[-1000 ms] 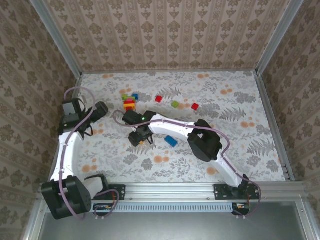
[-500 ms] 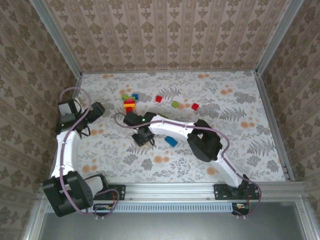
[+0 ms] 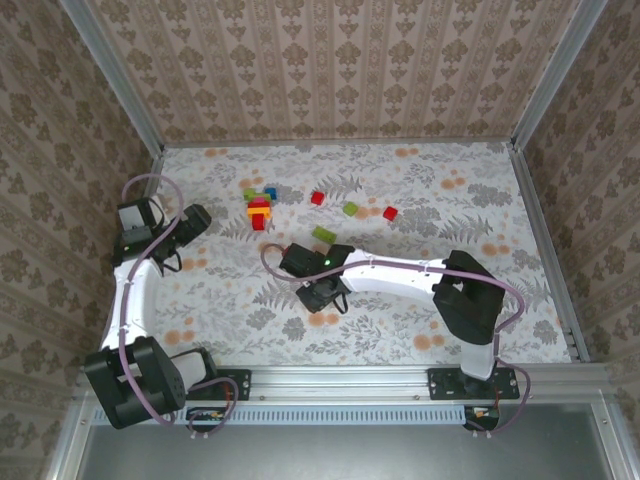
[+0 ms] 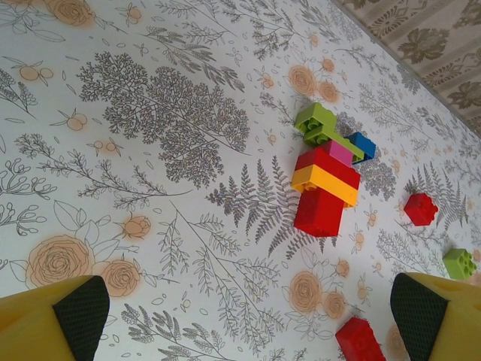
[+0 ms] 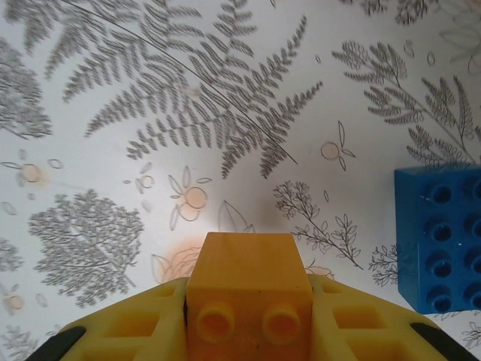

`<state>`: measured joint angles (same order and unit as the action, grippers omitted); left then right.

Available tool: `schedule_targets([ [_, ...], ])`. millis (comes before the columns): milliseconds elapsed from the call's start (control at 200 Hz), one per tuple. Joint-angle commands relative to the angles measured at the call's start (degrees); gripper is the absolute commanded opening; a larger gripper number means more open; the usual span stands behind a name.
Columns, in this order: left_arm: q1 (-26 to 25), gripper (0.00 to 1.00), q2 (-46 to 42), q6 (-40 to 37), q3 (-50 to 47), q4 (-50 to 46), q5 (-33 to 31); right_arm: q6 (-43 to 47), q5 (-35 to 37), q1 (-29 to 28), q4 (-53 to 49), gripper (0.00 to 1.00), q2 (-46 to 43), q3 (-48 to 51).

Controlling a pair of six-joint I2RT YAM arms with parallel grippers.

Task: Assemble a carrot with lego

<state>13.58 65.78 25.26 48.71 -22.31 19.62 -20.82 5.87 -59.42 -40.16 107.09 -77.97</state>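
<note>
A small stack of lego (image 4: 324,186) lies on the floral table: red, orange and red bricks, with magenta (image 4: 340,153), green (image 4: 319,123) and blue (image 4: 364,144) at its far end. From above, this stack (image 3: 259,210) sits at the back left. My left gripper (image 4: 248,320) hovers open above the table near it, nothing between the fingers; it shows at the left in the top view (image 3: 195,219). My right gripper (image 5: 249,304) is shut on an orange brick (image 5: 249,289), studs toward the camera, low over the table's middle (image 3: 322,297). A blue brick (image 5: 442,239) lies just right of it.
Loose bricks lie behind the right gripper: red (image 3: 317,198), green (image 3: 350,208), red (image 3: 390,213) and an oblong green one (image 3: 323,234). In the left wrist view a red brick (image 4: 361,340) lies near the right finger. Patterned walls enclose the table (image 3: 500,200).
The right arm has swung, carrying its gripper and the orange brick to the right and nearer the front edge. The left arm has shifted only slightly.
</note>
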Motion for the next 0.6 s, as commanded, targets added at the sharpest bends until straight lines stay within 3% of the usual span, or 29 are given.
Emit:
schedule_targets([
  [0,-0.1,1.00,0.1,-0.9,-0.2,1.0,1.0,-2.0,1.8,-0.2,3.4,0.34,-1.3,2.5],
  [590,-1.5,1.00,0.9,-1.4,0.3,1.0,0.9,-1.3,1.8,-0.3,7.2,0.36,2.5,4.1],
])
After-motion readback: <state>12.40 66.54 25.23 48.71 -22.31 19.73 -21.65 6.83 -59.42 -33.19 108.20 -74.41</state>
